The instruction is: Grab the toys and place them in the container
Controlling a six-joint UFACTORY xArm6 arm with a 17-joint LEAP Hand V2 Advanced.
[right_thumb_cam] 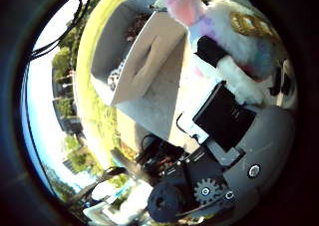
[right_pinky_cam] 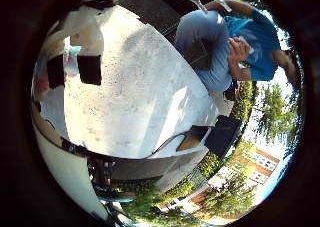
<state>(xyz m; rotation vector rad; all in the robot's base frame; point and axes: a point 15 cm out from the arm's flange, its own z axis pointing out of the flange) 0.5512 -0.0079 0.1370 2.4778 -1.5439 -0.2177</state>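
Note:
In the right thumb side palm view a soft plush toy (right_thumb_cam: 231,35), white with pink, purple and blue patches and a gold part, sits close against the palm. My right hand (right_thumb_cam: 221,109) has its black and white fingers curled against the toy, with a black fingertip (right_thumb_cam: 209,53) pressing on it. A pale box-shaped container (right_thumb_cam: 150,59) with a handle slot in its side stands on the white table beside the toy, with dark things inside near its rim. In the right little finger side palm view, white and black finger parts (right_pinky_cam: 72,172) curve along the edge.
The pale table top (right_pinky_cam: 130,92) spreads below the palm, with small dark specks on it. A person in blue (right_pinky_cam: 240,45) sits by the edge of the table. Grass (right_thumb_cam: 95,107) lies beside the container. Trees and a building stand beyond.

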